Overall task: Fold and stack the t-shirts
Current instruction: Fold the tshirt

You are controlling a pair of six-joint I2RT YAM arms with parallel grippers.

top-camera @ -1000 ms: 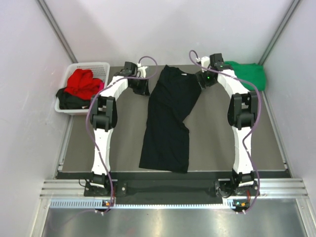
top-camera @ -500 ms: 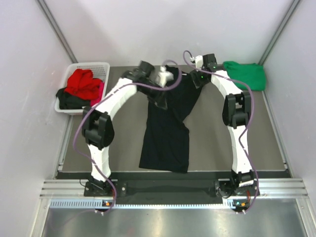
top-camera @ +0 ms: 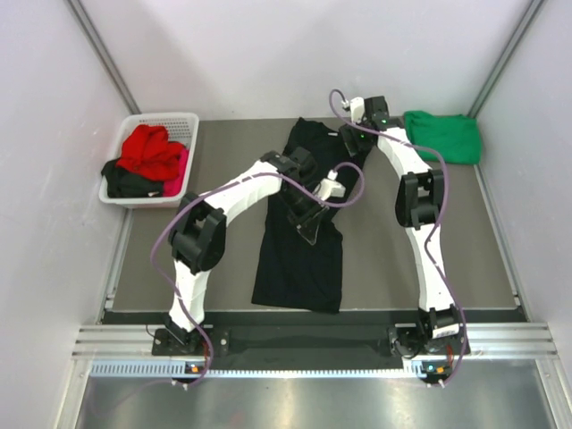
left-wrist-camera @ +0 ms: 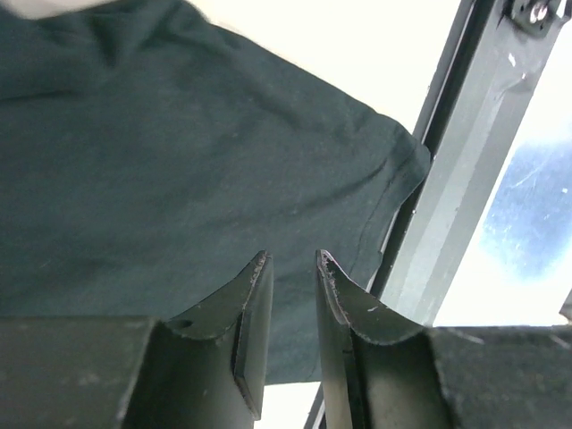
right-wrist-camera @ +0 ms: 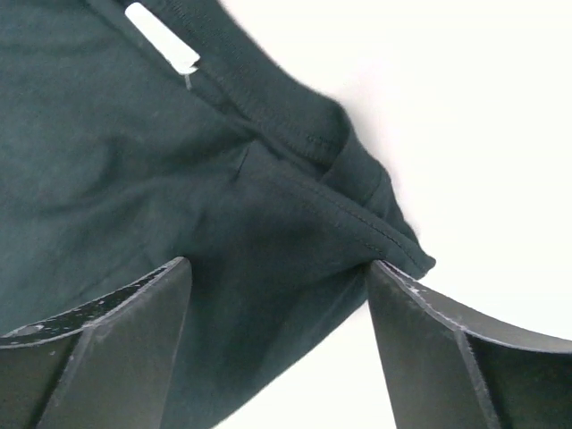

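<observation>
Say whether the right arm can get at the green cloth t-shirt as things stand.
Probably yes: the green cloth t-shirt lies uncovered beside the open jaws of the right arm, only bare table between.

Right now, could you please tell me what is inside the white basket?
The basket holds a crumpled red shirt on top, a pink one at its right side and a black one spilling over the left rim. Anything beneath them is covered.

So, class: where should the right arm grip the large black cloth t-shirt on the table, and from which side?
Probably the far right corner of the large black cloth t-shirt, beside its collar, approached from above. The shirt lies flat, and that stitched corner sticks out over bare table; the right gripper hangs there with jaws wide open astride it.
</observation>
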